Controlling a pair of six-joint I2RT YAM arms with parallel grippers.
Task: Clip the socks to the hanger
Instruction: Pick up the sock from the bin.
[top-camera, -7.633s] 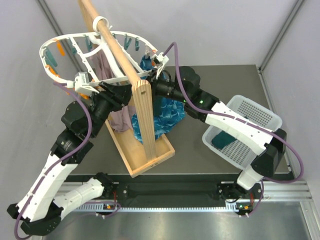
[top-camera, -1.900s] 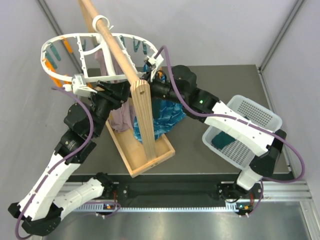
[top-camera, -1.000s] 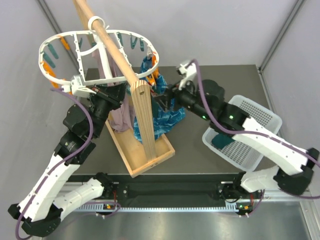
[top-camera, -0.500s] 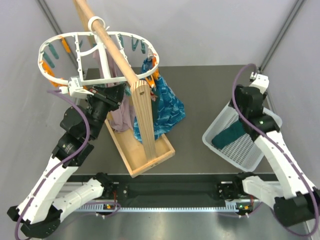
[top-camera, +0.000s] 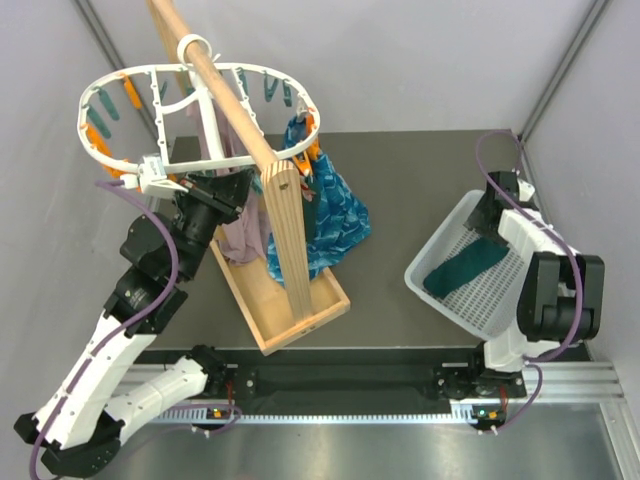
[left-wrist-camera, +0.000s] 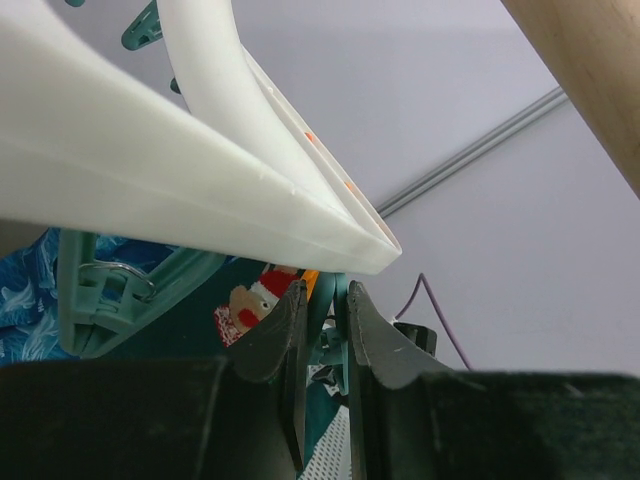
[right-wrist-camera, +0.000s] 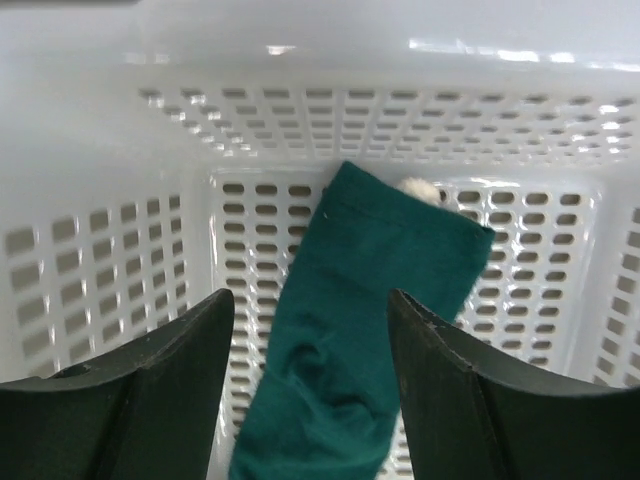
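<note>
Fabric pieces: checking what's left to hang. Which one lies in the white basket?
The plain dark teal-green sock, flat in the white perforated plastic basket at right; the bright blue mottled cloth and mauve-grey cloth hang by the wooden stand.

white hanger (top-camera: 84, 135) on the wooden pole (top-camera: 235, 102) upper left, teal sock (top-camera: 462, 268) in the white basket (top-camera: 492, 300) at right

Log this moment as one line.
left gripper: shut, at hanger rim | right gripper: open, above sock | sock: lying in basket, not yet clipped | next: probably grasp sock
</note>
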